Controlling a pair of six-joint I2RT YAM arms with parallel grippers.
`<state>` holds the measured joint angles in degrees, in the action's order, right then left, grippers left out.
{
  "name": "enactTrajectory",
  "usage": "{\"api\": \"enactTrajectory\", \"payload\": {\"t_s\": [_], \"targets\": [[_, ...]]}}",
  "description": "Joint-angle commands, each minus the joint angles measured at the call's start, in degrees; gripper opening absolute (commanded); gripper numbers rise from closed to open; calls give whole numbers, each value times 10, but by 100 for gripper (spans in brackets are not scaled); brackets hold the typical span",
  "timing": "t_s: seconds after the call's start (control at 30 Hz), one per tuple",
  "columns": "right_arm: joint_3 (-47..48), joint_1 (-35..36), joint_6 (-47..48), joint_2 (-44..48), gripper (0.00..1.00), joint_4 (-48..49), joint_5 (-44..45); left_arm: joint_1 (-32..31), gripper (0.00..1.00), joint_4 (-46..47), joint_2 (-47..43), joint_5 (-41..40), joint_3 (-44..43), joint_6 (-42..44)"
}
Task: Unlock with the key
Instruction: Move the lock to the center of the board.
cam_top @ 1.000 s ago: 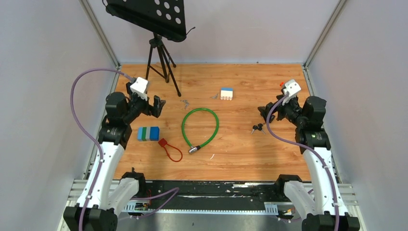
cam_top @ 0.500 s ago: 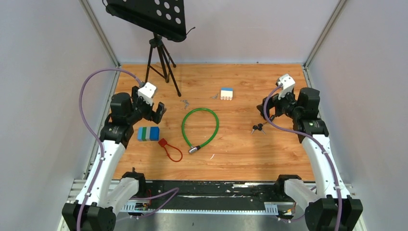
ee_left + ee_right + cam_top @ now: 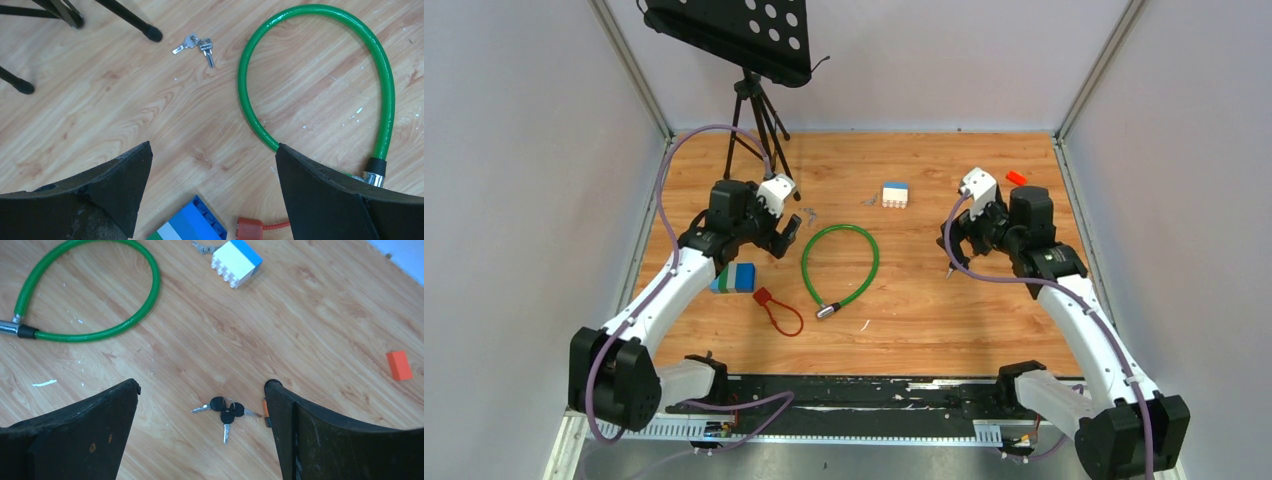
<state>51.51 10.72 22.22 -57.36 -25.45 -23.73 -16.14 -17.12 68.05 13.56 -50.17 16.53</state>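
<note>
On the wooden table (image 3: 924, 320), seen from above, the green cable lock (image 3: 842, 229) lies coiled in a loop near the middle, its metal end (image 3: 826, 311) toward the near edge. The left gripper (image 3: 784, 236) hovers just left of the loop with its fingers spread and nothing between them; the right gripper (image 3: 956, 245) hangs well to the right, also spread wide and empty. From overhead the right claw hides most of the black-headed keys, but the right wrist camera shows the black-headed keys (image 3: 226, 410) plainly, fanned flat on the wood between and below the parted fingers (image 3: 80, 430), untouched, with an orange block (image 3: 399, 365) off to the side and a white-and-blue block (image 3: 236, 262) beyond. The left wrist view adds a pair of silver keys (image 3: 196, 46) near a tripod foot (image 3: 152, 34), the lock's arc (image 3: 315, 7) on the right, and a blue brick (image 3: 192, 227) beside a red tag (image 3: 248, 226) at the bottom edge.
</note>
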Motion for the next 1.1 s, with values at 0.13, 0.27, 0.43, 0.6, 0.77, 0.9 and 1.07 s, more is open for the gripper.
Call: {"api": "enactTrajectory", "payload": {"t_s": [0.13,0.27,0.43,0.6,0.77,0.9,1.07], "targets": [[4,20,29,-49,96,-15,55,-11,100,20,13,27,-12,-38],[4,38,35,-66,95,-15,61,-33,100,5,22,37,-4,-21],[-2,72,54,-73,94,-15,83,-121,100,-33,42,17,-6,49],[-5,76,61,-68,92,-13,94,-212,100,-59,80,-45,-15,102],[-10,75,62,-50,91,-10,99,-258,100,-81,134,-62,-38,118],[-12,76,64,-41,91,-7,108,-282,99,-89,165,-60,-48,113],[-13,76,66,-43,91,-6,116,-294,94,-108,193,-33,-62,101]]}}
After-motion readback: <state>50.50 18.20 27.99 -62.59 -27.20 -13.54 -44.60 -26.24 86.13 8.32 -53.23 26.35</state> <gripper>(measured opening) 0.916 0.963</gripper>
